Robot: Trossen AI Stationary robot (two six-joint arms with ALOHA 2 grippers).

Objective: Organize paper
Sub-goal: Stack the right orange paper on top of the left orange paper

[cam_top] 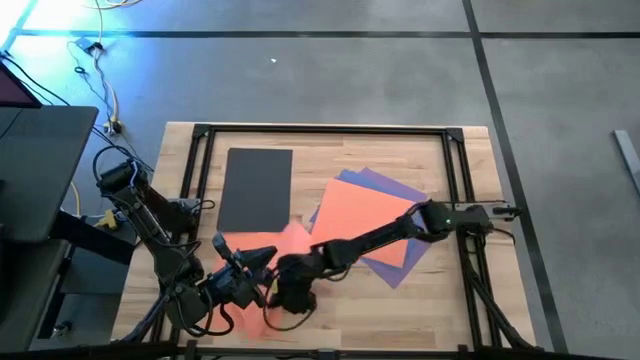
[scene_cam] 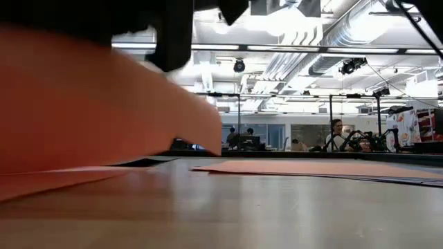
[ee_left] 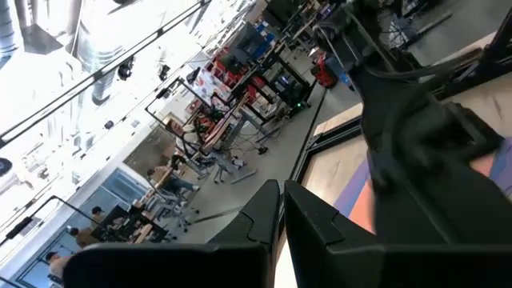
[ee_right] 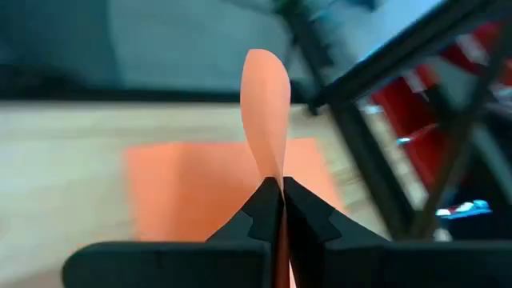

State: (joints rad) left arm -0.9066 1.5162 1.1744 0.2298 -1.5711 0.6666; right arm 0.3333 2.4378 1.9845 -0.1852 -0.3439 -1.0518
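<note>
Five sheets partly stacked on desk (cam_top: 400,310); right gripper (ee_right: 282,186) fingers pinch pink sheet (ee_right: 266,104), perhaps jointly; left gripper (ee_left: 282,190) clenched.

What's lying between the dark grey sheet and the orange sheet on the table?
Mostly bare wood; the high view shows the pink sheet reaching into the gap between the grey sheet and orange sheet.
</note>
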